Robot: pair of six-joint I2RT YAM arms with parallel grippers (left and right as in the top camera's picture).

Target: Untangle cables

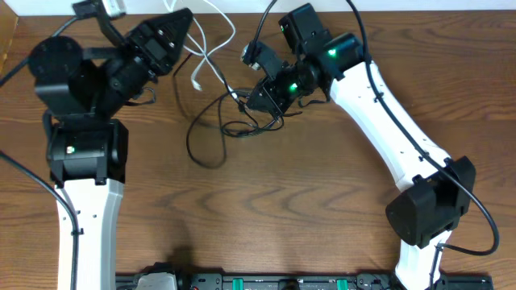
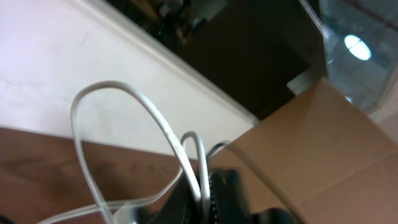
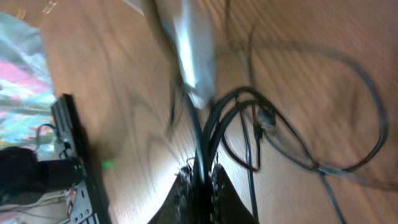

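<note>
A white cable (image 1: 211, 50) loops at the back of the wooden table, between the two arms. My left gripper (image 1: 187, 18) is shut on it near the back edge; the left wrist view shows the white cable (image 2: 163, 127) pinched between the jaws (image 2: 202, 196). Black cables (image 1: 211, 129) lie in loose loops in the middle. My right gripper (image 1: 246, 101) is shut on a bundle of black cables (image 3: 214, 115), which run between its jaws (image 3: 200, 180) in the right wrist view. A white plug end (image 3: 193, 56) hangs blurred above them.
The table's back edge and a pale wall (image 2: 56, 68) lie behind the left gripper. A cardboard box (image 2: 323, 149) stands to its right. A black equipment rail (image 1: 266, 282) runs along the front edge.
</note>
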